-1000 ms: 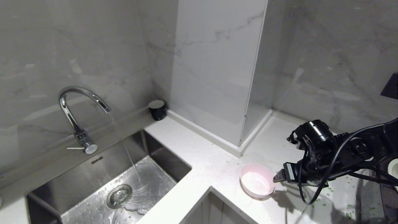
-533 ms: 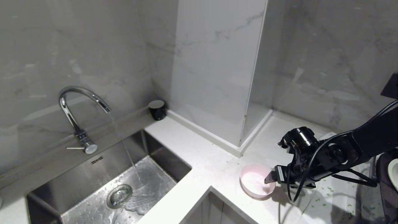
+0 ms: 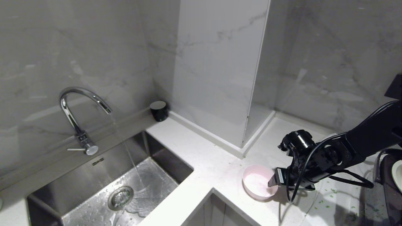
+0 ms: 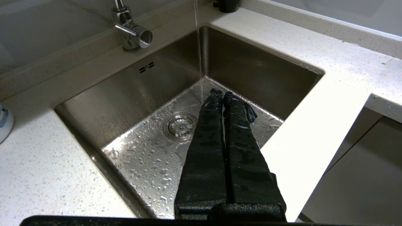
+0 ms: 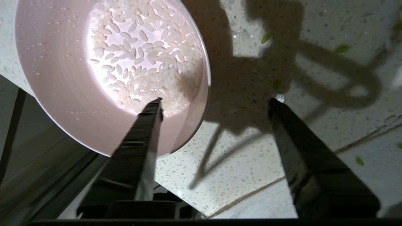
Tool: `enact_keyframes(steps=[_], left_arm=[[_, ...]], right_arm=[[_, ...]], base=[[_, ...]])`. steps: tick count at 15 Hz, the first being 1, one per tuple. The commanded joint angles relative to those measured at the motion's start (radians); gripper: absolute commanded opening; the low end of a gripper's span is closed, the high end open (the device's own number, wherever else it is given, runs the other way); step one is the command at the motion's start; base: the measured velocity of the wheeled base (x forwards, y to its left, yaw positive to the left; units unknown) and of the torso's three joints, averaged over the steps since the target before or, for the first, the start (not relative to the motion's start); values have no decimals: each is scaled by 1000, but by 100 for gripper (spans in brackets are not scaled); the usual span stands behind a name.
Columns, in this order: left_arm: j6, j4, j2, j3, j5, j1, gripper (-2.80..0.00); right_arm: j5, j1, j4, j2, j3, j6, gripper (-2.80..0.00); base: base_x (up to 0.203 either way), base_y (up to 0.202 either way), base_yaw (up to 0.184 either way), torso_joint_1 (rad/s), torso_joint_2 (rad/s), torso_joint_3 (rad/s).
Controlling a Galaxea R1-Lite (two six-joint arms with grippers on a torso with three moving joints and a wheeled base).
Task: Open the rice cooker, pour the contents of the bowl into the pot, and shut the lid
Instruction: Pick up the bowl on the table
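Two claws noted: right claw (image 5: 213, 100) spread wide astride the bowl (image 3: 258, 182) rim, one finger (image 5: 147, 125) inside over rice (image 5: 144, 56), bowl on table (image 3: 207, 163) right of sink (image 3: 103, 185); left claw (image 4: 220, 93) closed above sink.

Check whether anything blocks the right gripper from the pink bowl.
Nothing visible does. The right gripper is open and straddles the rim of the bowl: one finger is over the rice inside, the other outside above the bare counter.
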Motion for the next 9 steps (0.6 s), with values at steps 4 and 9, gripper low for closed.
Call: enact_keyframes(steps=[4, 9], left_arm=[[0, 1, -2, 0, -1, 0, -280], [-6, 1, -2, 0, 1, 0, -280]], right_arm=[[-1, 3, 3, 1, -14, 8, -280], [-1, 31, 13, 5, -65, 44, -280]], base=[[0, 0, 0, 0, 0, 0], [0, 0, 0, 0, 0, 0]])
